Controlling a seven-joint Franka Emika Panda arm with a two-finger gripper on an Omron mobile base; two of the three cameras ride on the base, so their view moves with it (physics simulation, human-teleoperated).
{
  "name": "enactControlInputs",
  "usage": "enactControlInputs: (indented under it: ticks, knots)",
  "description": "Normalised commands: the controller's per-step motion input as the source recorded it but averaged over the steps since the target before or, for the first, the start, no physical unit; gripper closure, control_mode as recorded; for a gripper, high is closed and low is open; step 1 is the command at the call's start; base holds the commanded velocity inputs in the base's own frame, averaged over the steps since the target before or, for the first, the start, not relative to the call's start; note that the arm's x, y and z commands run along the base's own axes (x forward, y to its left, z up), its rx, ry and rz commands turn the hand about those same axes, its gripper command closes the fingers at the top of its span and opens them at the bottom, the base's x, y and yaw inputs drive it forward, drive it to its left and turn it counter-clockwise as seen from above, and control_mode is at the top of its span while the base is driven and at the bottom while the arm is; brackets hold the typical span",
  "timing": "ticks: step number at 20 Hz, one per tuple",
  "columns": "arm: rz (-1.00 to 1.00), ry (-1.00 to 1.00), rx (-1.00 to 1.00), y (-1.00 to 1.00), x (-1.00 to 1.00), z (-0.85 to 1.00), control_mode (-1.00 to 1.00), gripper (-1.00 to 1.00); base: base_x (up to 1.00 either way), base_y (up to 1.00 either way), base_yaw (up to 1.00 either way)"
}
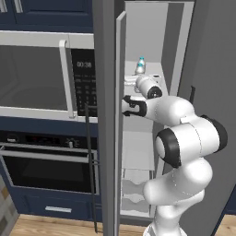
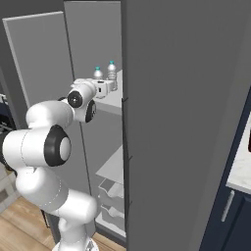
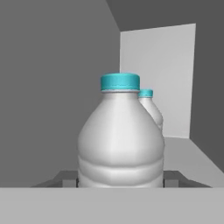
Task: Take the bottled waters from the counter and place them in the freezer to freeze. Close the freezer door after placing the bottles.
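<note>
Arm stretched level into freezer point(image 1: 156, 41), pincer point(image 3: 121, 180) clamped on near bottle point(image 3: 120, 140), second bottle point(image 3: 149, 109) behind

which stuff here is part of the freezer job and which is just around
Job:
near bottle, between the gripper fingers
far bottle, on the shelf behind it
freezer
freezer door, open

Around:
microwave
oven
navy cabinets
</note>
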Motion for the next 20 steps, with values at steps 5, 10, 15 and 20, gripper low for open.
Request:
enactControlInputs:
  ticks: [5, 10, 15, 20]
  knots:
    - [0.0, 0.0, 0.0, 0.0, 0.0, 0.0, -1.0, 1.0, 0.0, 0.0, 0.0]
    - [0.0, 0.0, 0.0, 0.0, 0.0, 0.0, -1.0, -1.0, 0.0, 0.0, 0.0]
    - [0.0, 0.0, 0.0, 0.0, -0.04, 0.0, -1.0, -1.0, 0.0, 0.0, 0.0]
    - [0.0, 0.01, 0.0, 0.0, -0.43, 0.2, -1.0, -1.0, 0.0, 0.0, 0.0]
